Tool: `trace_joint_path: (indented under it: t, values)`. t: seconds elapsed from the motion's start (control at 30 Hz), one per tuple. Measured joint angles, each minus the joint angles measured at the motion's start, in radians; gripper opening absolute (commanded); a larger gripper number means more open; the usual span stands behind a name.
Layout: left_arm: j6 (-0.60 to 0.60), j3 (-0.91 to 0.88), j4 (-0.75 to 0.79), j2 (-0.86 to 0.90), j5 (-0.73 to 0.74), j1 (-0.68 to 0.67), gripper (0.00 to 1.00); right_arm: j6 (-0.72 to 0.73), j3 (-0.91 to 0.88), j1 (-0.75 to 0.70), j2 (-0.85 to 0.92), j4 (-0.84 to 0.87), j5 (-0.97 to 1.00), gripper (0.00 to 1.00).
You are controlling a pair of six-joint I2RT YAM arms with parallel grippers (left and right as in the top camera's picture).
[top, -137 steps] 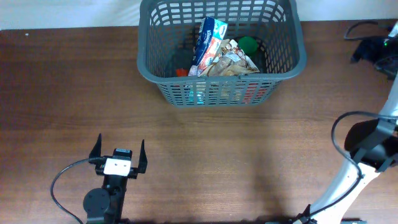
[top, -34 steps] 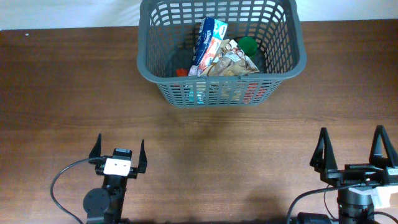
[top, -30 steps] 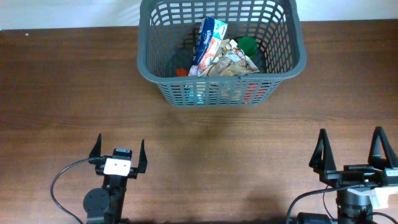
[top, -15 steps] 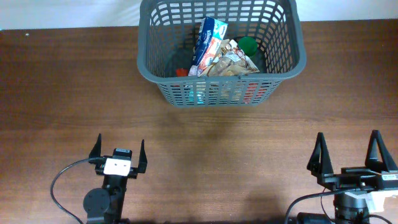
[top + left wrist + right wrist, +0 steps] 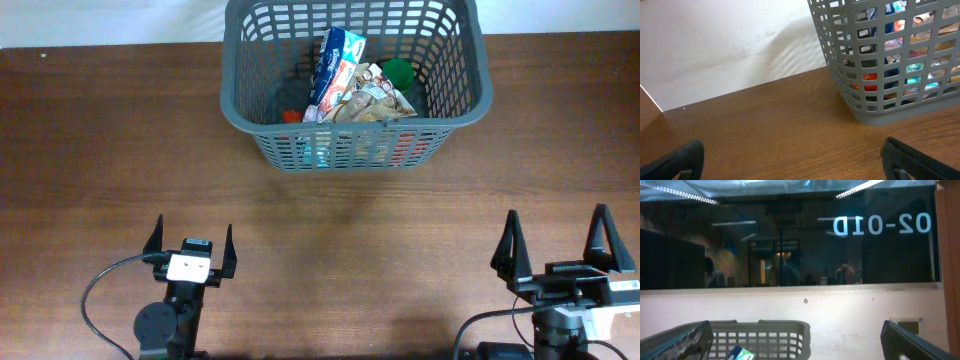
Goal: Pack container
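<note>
The container (image 5: 462, 108) is a large dark grey slotted basket at the far middle of the brown table, also seen in the left wrist view (image 5: 840, 60) and the right wrist view (image 5: 790, 330). Inside lie a blue and white packet (image 5: 335, 60), a crumpled snack bag (image 5: 372, 98), something green (image 5: 400, 70) and something red (image 5: 291, 116). My left gripper (image 5: 191, 243) rests open near the front left, nothing between its fingers (image 5: 687, 155). My right gripper (image 5: 555, 243) stands open at the front right, its fingers (image 5: 900, 337) apart and empty.
A white wall (image 5: 715, 45) runs behind the table's far edge. A dark window (image 5: 790, 235) with reflections sits above it. Black cables (image 5: 100, 290) loop beside each arm's base.
Since several seconds ago the right arm has come back from the far right to the front right. In the last second it has slid slightly left. The left arm has stayed still.
</note>
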Motion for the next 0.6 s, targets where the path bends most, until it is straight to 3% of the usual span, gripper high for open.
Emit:
trace_joint_path:
  t: [0.6]
  values:
    - [0.000,0.000,0.000,0.000,0.000,0.000,0.99,-0.001,-0.060,0.000,0.000,0.004,-0.003,0.99]
